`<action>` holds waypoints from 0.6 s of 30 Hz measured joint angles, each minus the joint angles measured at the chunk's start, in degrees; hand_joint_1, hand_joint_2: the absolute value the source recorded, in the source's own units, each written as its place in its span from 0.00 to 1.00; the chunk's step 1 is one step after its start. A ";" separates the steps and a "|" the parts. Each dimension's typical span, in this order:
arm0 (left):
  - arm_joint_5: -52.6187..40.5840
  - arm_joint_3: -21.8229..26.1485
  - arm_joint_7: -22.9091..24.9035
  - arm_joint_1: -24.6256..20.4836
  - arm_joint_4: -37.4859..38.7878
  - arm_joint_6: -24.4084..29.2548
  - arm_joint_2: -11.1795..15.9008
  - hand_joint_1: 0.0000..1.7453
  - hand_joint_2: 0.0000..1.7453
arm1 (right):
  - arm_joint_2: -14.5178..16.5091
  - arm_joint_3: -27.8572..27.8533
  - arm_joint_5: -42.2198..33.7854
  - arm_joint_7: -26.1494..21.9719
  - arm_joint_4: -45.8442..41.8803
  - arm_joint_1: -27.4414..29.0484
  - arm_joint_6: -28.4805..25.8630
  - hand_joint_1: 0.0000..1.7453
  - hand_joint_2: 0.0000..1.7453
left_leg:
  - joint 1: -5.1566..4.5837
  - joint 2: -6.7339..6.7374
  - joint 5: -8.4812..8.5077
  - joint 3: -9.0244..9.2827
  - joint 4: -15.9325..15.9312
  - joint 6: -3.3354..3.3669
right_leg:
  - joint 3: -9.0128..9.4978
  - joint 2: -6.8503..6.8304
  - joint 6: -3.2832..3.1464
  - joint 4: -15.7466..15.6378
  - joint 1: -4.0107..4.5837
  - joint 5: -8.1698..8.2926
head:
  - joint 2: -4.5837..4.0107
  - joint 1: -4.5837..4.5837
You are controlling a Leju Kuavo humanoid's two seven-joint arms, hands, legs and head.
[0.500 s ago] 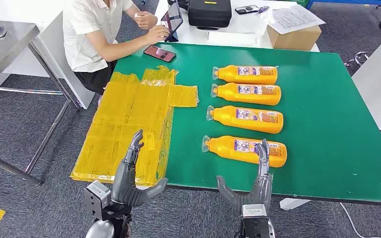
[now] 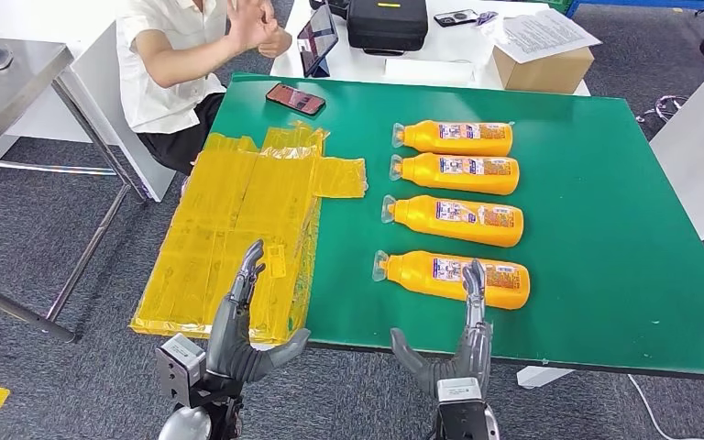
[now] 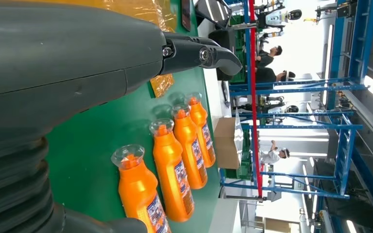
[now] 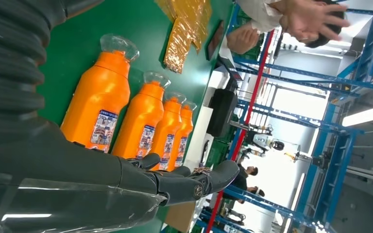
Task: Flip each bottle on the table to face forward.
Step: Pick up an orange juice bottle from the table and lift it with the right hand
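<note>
Table point(image 2: 605, 229): flat green top, matte, with a dark edge.

Bottles, four, orange plastic, smooth and glossy, lying on their sides in a column near the middle of the table, clear domed caps toward the table's left edge, printed labels facing up.
- First bottle point(image 2: 454, 138): nearest the far edge.
- Second bottle point(image 2: 456, 173): just beside the first.
- Third bottle point(image 2: 454, 220): slightly tilted, a little apart from the second.
- Fourth bottle point(image 2: 449, 275): nearest the near edge, set a little apart from the third, also slightly tilted.

Yellow sheets point(image 2: 238, 234): thin, crinkled, translucent plastic, laid in overlapping rectangles over the table's left edge and hanging past the near-left corner.

Phone point(image 2: 295, 97): flat, dark with a red rim, at the far-left corner.

Person point(image 2: 170, 55): white short-sleeved shirt, seated at the far-left corner, hands raised.

My left hand point(image 2: 238, 321): grey metal, fingers spread wide and straight, holding nothing, over the yellow sheets at the near edge.

My right hand point(image 2: 454, 353): grey, fingers wide and extended, thumb out to the side, empty; the fingertips point(image 2: 473, 280) overlap the fourth bottle in the head view, though I cannot tell whether they touch it.
</note>
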 joint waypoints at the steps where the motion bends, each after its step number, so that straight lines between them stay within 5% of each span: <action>1: 0.00 0.00 0.00 0.00 0.01 0.01 0.00 0.00 1.00 | 0.00 0.03 -0.02 0.00 0.05 0.00 -0.01 0.00 1.00 | 0.00 0.00 0.00 0.00 0.00 0.00 | 0.00 0.00 0.00 0.00 0.00 0.00 | 0.00 0.00; 18: -0.95 0.00 0.19 -0.21 0.05 0.62 0.08 0.00 1.00 | 0.00 0.91 -0.74 0.00 0.56 -1.24 -0.41 0.00 1.00 | 0.00 0.00 0.00 0.00 0.00 0.00 | 0.00 0.00 0.00 0.00 0.00 0.00 | 0.00 0.01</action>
